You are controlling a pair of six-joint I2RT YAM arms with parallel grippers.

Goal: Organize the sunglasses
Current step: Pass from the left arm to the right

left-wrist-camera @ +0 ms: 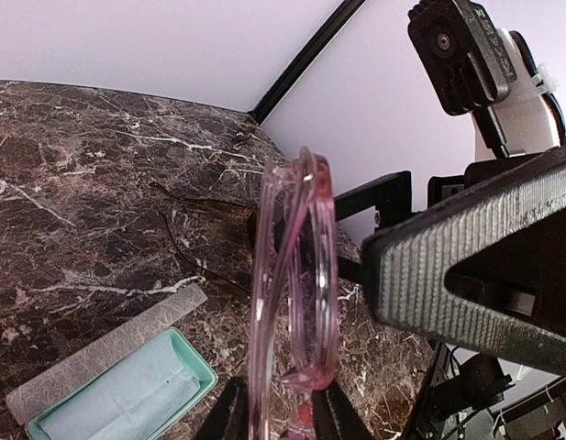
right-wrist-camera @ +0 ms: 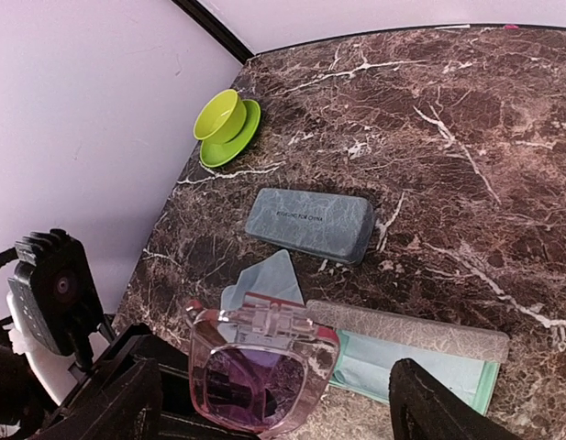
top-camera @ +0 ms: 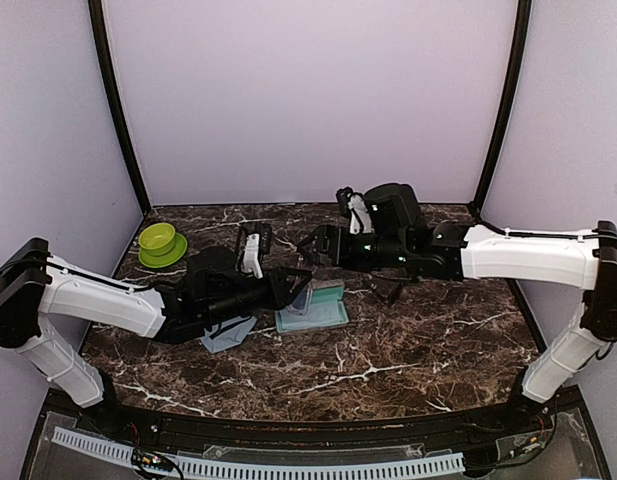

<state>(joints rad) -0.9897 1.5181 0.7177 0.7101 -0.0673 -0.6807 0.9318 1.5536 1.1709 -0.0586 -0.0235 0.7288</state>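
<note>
The pink-framed sunglasses (left-wrist-camera: 292, 302) are folded and held upright above the table, with my left gripper (left-wrist-camera: 273, 408) shut on their lower edge. In the right wrist view their clear, pink-tinted lenses (right-wrist-camera: 264, 371) sit between the wide-apart fingers of my open right gripper (right-wrist-camera: 278, 394), which touches nothing. The two grippers meet over the middle of the table, left (top-camera: 291, 285) and right (top-camera: 320, 246). A dark-framed pair (top-camera: 390, 291) lies on the marble under the right arm and is hard to make out.
An open case (right-wrist-camera: 466, 371) with teal lining and a light blue cloth inside (top-camera: 313, 312) lies just below the grippers. A closed grey case (right-wrist-camera: 310, 225), a loose light blue cloth (right-wrist-camera: 269, 275) and a green bowl on a saucer (top-camera: 160, 243) lie to the left.
</note>
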